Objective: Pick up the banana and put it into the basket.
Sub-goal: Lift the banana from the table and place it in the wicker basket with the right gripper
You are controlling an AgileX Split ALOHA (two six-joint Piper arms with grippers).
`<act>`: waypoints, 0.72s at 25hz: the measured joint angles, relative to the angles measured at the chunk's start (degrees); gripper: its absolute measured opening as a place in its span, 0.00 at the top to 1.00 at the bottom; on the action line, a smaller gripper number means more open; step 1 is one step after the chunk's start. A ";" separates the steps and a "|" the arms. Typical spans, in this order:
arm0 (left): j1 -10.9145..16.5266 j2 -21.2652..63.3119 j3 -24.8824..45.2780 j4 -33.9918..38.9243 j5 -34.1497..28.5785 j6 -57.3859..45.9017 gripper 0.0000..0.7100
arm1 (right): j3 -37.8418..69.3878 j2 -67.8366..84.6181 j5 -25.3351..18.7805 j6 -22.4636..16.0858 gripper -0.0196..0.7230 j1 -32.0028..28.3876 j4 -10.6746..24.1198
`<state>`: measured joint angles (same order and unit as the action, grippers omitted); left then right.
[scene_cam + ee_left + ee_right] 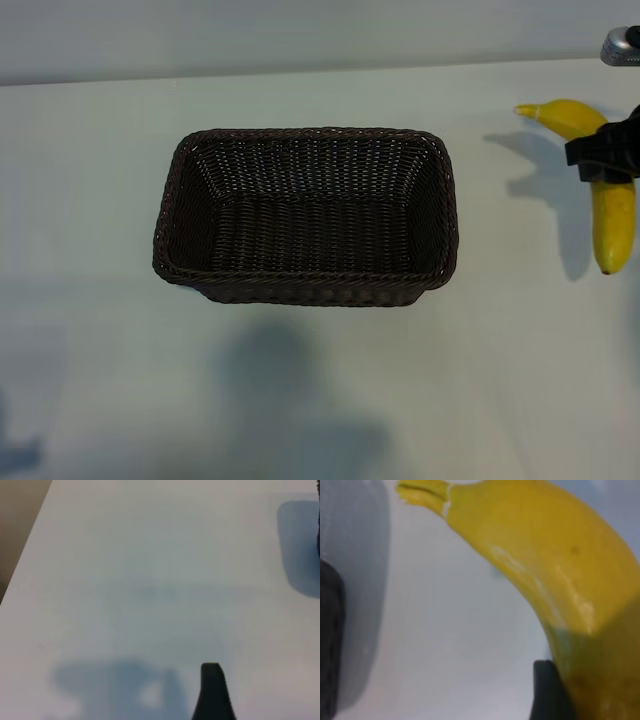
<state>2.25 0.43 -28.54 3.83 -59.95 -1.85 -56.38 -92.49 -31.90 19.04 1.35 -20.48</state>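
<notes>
Right gripper (pixel 605 160) clamped the banana (pixel 612 215) at three o'clock of the basket (pixel 305 285); only its wrist view showed the split stem. Left gripper (pixel 212 695) stood open.

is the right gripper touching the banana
Touching: in the exterior view the right gripper clamps across the banana; the right wrist view shows a finger against its skin.

Bright yellow banana (pixel 612 215), dark brown woven basket (pixel 305 285) — black claw (pixel 605 155) — over a white table (pixel 300 400)

Right tool (pixel 607 158) — matte black, blocky — beneath a grey housing (pixel 621 45).
</notes>
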 joint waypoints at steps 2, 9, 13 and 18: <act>0.00 0.00 0.00 0.00 0.00 0.00 0.24 | 0.00 0.00 0.57 2.23 0.39 1.08 -2.10; 0.00 0.00 0.07 0.00 0.00 0.00 0.24 | -0.63 0.00 3.23 5.17 0.39 8.89 -5.17; 0.00 0.00 0.07 0.00 0.00 0.00 0.24 | -3.96 0.00 3.29 5.17 0.39 13.40 -5.53; 0.00 0.00 0.07 0.00 0.00 0.00 0.24 | -7.72 0.00 4.29 5.22 0.39 18.96 -6.35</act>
<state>2.25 0.43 -28.47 3.83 -59.95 -1.85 -64.10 -92.49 -27.60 24.26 20.31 -26.82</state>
